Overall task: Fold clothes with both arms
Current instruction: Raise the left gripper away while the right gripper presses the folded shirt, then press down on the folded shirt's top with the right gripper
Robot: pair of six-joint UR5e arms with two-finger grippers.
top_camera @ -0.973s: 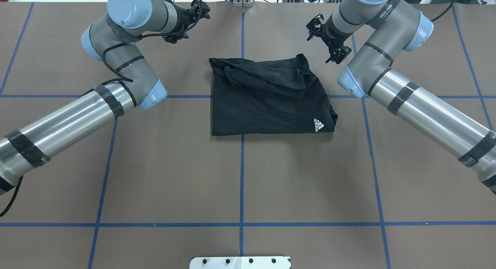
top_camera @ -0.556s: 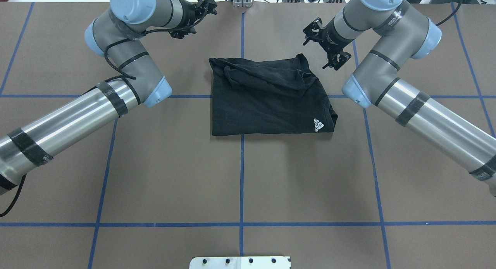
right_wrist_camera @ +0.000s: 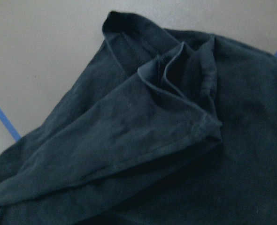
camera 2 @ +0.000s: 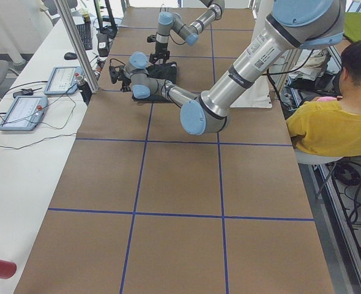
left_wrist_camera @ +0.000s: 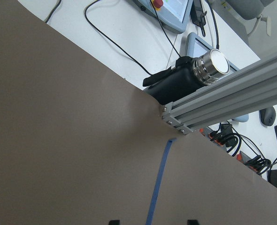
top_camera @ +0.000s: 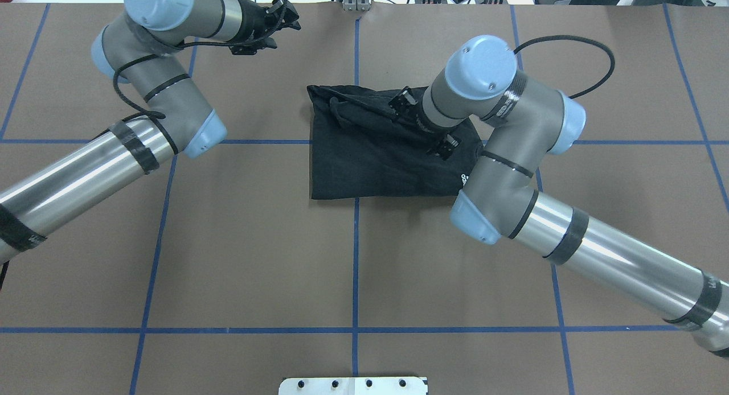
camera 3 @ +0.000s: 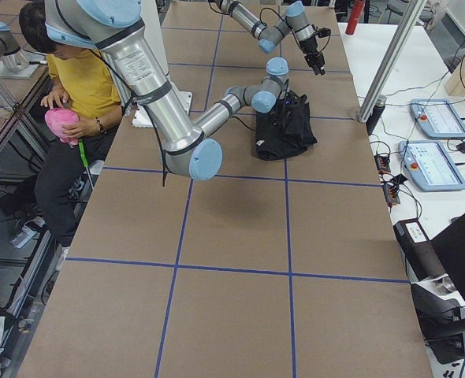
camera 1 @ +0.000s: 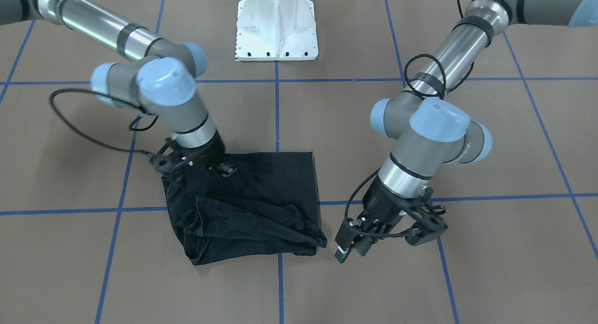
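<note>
The black T-shirt (top_camera: pixel 364 167) lies folded near the table's middle, with bunched folds along its far edge (camera 1: pixel 243 221). Only a sliver of its white logo (top_camera: pixel 463 180) shows beside the right arm's elbow. My right gripper (camera 1: pixel 228 174) is over the shirt's right part (top_camera: pixel 410 113) and looks open; its wrist view is filled with dark folds (right_wrist_camera: pixel 152 131). My left gripper (camera 1: pixel 349 251) hovers open over bare table, left of the shirt's far left corner (top_camera: pixel 279 19). Its two fingertips (left_wrist_camera: pixel 112 221) stand apart with nothing between them.
A white pedestal base (camera 1: pixel 276 30) sits at the robot's side of the table. An aluminium frame post (left_wrist_camera: pixel 213 101) and a black flask (left_wrist_camera: pixel 195 75) stand past the far edge, with control tablets (camera 3: pixel 437 142) beside them. A person in yellow (camera 2: pixel 333 122) sits by the robot's end.
The right arm has swung in from the back right and brought its gripper over the shirt. The left arm has drawn a little to the left. The shirt lies as before.
</note>
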